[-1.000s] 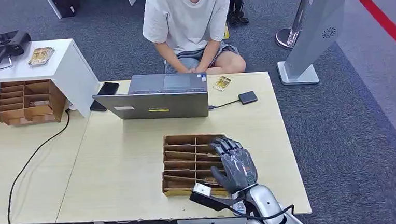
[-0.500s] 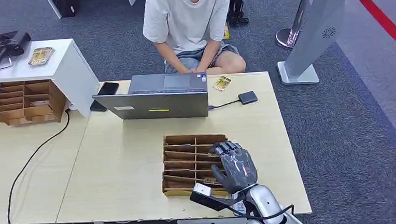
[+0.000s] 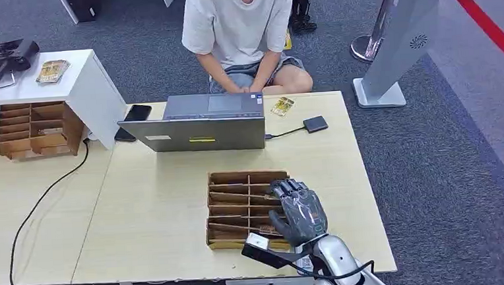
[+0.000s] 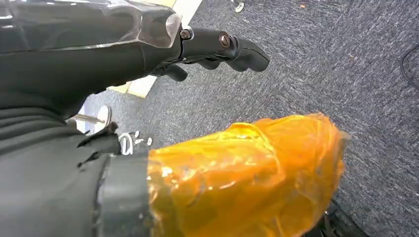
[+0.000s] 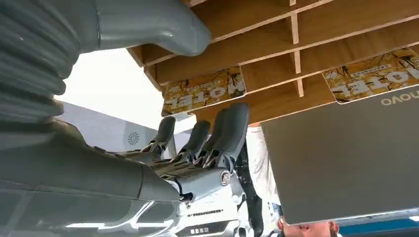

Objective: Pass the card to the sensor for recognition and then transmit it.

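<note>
A brown wooden card rack (image 3: 229, 187) sits on the near part of the table. My right hand (image 3: 298, 212) hovers over its right end, fingers spread and holding nothing. In the right wrist view the fingers (image 5: 225, 136) reach toward a yellow hotel card (image 5: 205, 91) lying in a slot of the rack (image 5: 276, 34); a second card (image 5: 375, 74) lies in the neighbouring slot. A small dark card sensor (image 3: 315, 123) lies right of the laptop (image 3: 198, 122), wired to it. My left hand (image 4: 217, 44) hangs over the carpet with nothing in it.
A person sits behind the laptop at the table's far edge. A loose card (image 3: 283, 105) lies near them, and a phone (image 3: 137, 112) sits left of the laptop. A second rack (image 3: 34, 129) and a white stand (image 3: 67, 81) are at the left.
My right hand has dipped slightly. Nothing else has moved.
</note>
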